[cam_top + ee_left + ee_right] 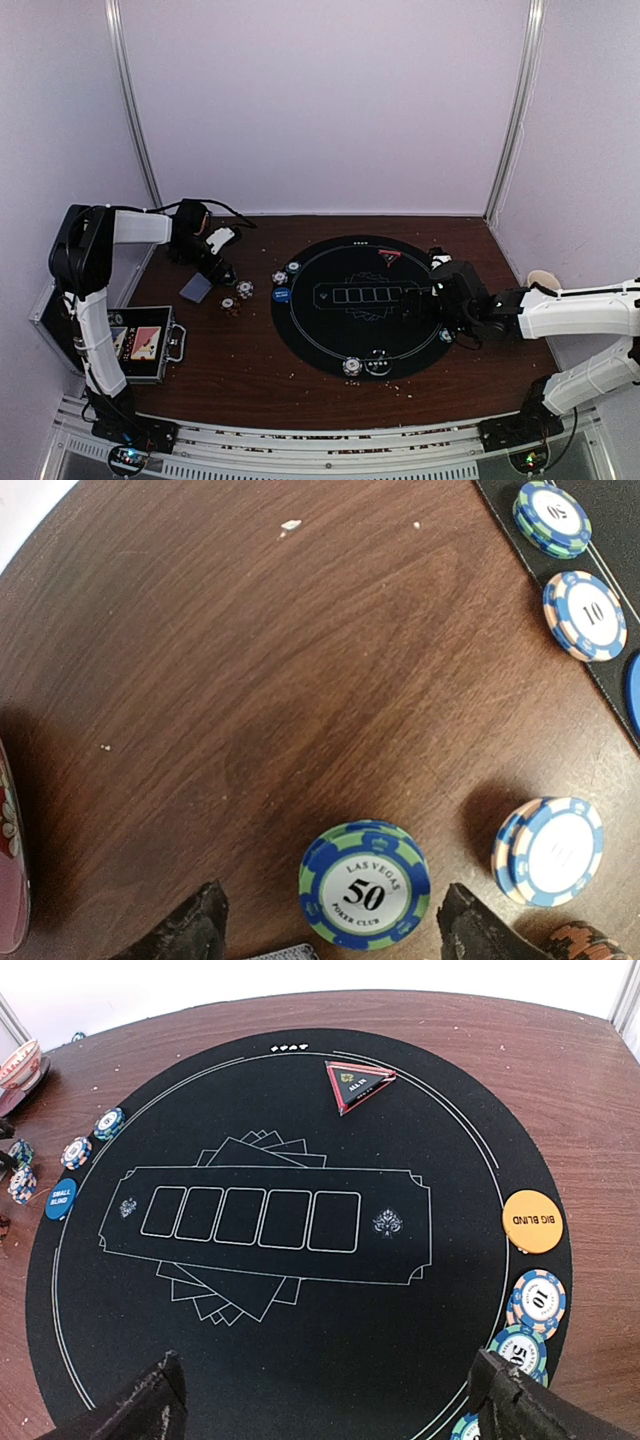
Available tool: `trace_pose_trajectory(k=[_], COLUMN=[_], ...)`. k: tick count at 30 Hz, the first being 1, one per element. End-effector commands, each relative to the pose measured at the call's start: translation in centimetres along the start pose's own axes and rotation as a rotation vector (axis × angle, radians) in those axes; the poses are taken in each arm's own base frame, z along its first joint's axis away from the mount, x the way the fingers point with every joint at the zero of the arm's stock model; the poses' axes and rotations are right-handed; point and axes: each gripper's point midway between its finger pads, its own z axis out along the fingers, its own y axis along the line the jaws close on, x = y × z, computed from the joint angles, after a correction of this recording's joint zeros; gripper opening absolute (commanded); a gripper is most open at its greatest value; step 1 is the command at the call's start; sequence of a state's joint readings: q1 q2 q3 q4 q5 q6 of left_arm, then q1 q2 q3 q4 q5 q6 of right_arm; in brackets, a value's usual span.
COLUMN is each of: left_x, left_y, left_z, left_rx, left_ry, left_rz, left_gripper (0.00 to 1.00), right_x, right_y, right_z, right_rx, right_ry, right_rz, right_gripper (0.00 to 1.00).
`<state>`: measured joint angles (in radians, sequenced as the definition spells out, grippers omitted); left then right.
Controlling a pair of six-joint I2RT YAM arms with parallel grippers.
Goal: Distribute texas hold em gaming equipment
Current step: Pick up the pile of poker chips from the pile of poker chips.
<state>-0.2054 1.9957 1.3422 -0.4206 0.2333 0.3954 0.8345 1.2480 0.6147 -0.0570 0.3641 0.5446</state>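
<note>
The round black mat (480,1130) lies under and ahead of the right pincer (330,1395), which is wide open and holds nothing. The orange button (530,1221) is ahead of its right finger. The left pincer (330,910) is partly open around a green-blue 50 chip (364,885), with neither finger touching it. The blue-white chips (550,850) lie just outside its right finger.

My left gripper (330,920) has rough, matt black fingers. Between them the 50 chip (364,884) looks like smooth plastic with a satin printed face, on a table (250,680) of dark grained wood with a soft sheen. Ahead of my right gripper (330,1410), the mat (450,1140) is matt black and cloth-like, and the orange button (530,1221) is smooth plastic.
</note>
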Motion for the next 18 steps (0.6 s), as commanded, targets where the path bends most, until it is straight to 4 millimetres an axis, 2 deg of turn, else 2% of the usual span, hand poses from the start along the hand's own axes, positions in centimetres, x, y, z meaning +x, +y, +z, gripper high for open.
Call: trace_pose_trajectory(k=[1,11,18], left_x=[-0.99,-0.47,-0.36], left_y=[0.48,0.04,0.02], left_z=[-0.08,0.72,0.84], left_rx=[0.006,0.038,0.039], left_ry=[-0.034,-0.016,-0.013], left_rz=[-0.002,-0.004,-0.005], left_gripper=[0.75,0.68,0.56], right_x=[-0.98,-1.09,-1.02], right_y=[0.35,0.35,0.35], right_z=[-0.25,-0.29,-0.25], right_rx=[0.002,0.002,0.003], right_ry=[-0.025,-0.028,-0.026], right_rz=[-0.007,-0.006,-0.007], right_gripper=[1.00,1.00,1.00])
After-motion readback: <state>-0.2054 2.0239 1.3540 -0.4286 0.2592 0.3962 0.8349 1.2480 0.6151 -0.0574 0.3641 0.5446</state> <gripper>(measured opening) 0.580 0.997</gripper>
